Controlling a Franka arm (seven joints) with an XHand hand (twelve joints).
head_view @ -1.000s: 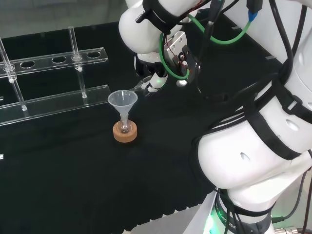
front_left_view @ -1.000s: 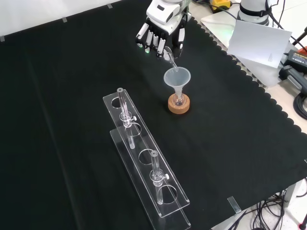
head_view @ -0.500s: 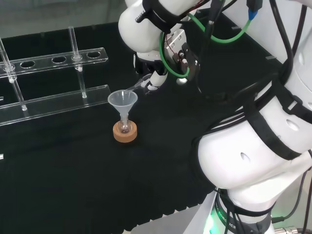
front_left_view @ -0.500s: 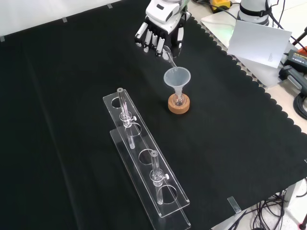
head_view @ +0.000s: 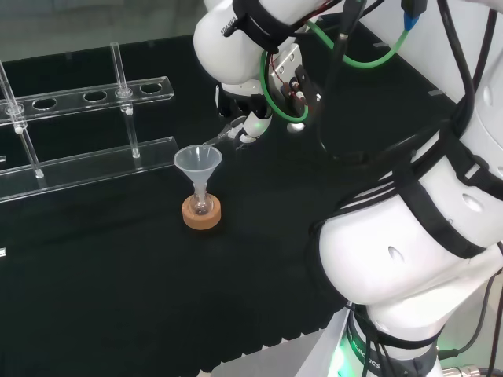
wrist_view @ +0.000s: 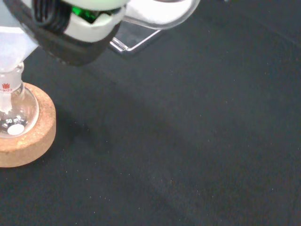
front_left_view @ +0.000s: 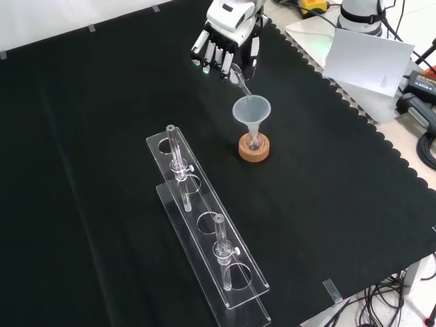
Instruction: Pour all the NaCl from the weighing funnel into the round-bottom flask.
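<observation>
Salt delivery is the step in hand: the black and white hand point(front_left_view: 225, 49) has its fingers curled round the wide end of the slender clear glass weighing funnel point(front_left_view: 240, 80), which slants down so that its spout tip sits at the rim of the translucent conical plastic funnel point(front_left_view: 251, 111). That funnel stands in the neck of the small round-bottom glass flask point(wrist_view: 12, 118), which rests upright on a round cork ring stand point(head_view: 202, 214) near the middle of the black cloth point(front_left_view: 102, 102); a clear acrylic test-tube rack point(front_left_view: 204, 238) is well apart. To do this well, I judge the spout should stay inside the cone's rim while the tilt steepens gently, so grains slide rather than jump, without nudging the top-heavy flask. Whether any NaCl remains in the weighing funnel cannot be told.
</observation>
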